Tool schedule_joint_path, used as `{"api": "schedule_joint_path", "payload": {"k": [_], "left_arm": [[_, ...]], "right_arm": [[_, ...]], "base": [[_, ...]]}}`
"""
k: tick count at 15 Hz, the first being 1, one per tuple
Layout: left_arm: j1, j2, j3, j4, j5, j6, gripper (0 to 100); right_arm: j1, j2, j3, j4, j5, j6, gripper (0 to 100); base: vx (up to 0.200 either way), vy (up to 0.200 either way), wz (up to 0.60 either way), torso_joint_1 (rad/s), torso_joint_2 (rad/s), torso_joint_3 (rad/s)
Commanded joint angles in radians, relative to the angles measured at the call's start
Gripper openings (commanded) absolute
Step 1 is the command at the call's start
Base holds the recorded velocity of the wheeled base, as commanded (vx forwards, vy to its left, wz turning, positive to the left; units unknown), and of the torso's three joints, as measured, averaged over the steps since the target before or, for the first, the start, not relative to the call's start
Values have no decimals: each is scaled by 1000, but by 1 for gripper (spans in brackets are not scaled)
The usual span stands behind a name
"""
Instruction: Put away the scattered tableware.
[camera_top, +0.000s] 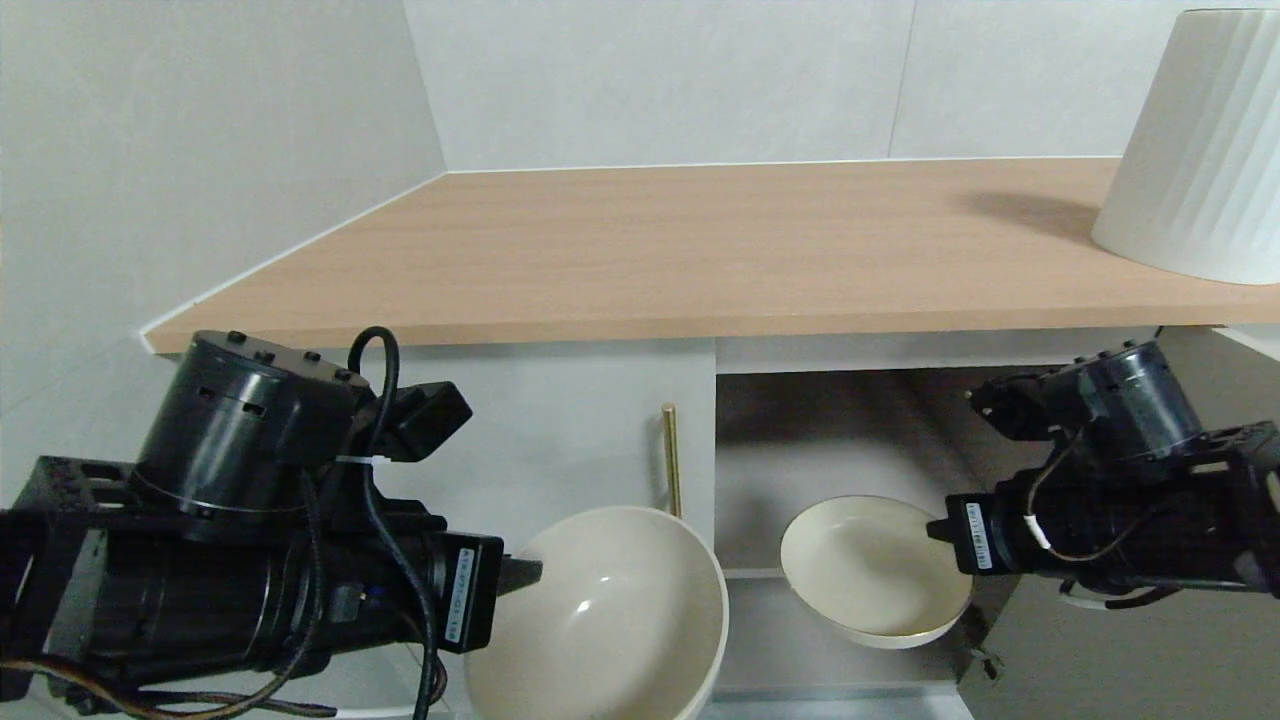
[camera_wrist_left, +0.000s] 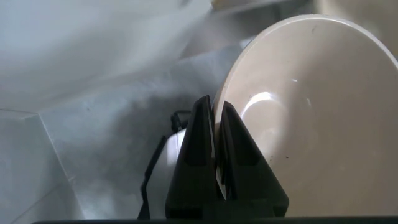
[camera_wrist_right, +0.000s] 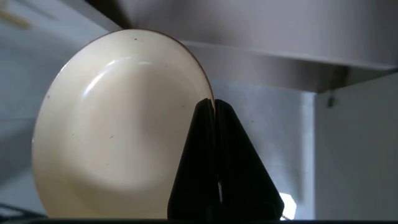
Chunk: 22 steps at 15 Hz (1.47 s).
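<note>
A large cream bowl (camera_top: 610, 620) hangs in front of the closed left cabinet door, and my left gripper (camera_top: 530, 574) is shut on its rim. The left wrist view has the same bowl (camera_wrist_left: 311, 118) with its rim pinched between the dark fingers (camera_wrist_left: 202, 134) of that gripper (camera_wrist_left: 214, 115). A smaller cream plate (camera_top: 865, 570) is held at the open right cabinet compartment (camera_top: 830, 430), my right gripper (camera_top: 945, 530) shut on its edge. From the right wrist, the plate (camera_wrist_right: 118, 118) sits clamped in the gripper (camera_wrist_right: 214, 109).
A wooden countertop (camera_top: 700, 250) runs above the cabinet, with a white ribbed lampshade (camera_top: 1200, 150) at its right end. The left door (camera_top: 580, 430) carries a brass handle (camera_top: 670, 460). A shelf edge (camera_top: 745, 574) crosses the open compartment behind the plate.
</note>
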<state>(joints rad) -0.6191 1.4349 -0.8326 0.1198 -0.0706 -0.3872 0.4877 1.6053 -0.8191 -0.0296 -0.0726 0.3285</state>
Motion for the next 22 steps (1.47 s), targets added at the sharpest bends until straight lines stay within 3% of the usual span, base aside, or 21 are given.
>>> {"api": "schedule_joint_path", "payload": {"k": [1,7,12,22], "left_arm": [[-14,13,6,0,-3,-1,0],[-16,24,6,0,-1,-1,0],[-16,27,6,0,-1,-1,0],[-16,36,6,0,-1,-1,0]], "right_arm": [[0,148,15,-66,-3,20,0],[-69,458,94,-518,-30,76,0],[-101,639,114,-860,-144,72,0],[-159,743,6,-892,-214,73,0]], "base": [[0,0,0,0,0,0],[0,0,0,0,0,0],[0,0,0,0,0,0],[0,0,0,0,0,0]]}}
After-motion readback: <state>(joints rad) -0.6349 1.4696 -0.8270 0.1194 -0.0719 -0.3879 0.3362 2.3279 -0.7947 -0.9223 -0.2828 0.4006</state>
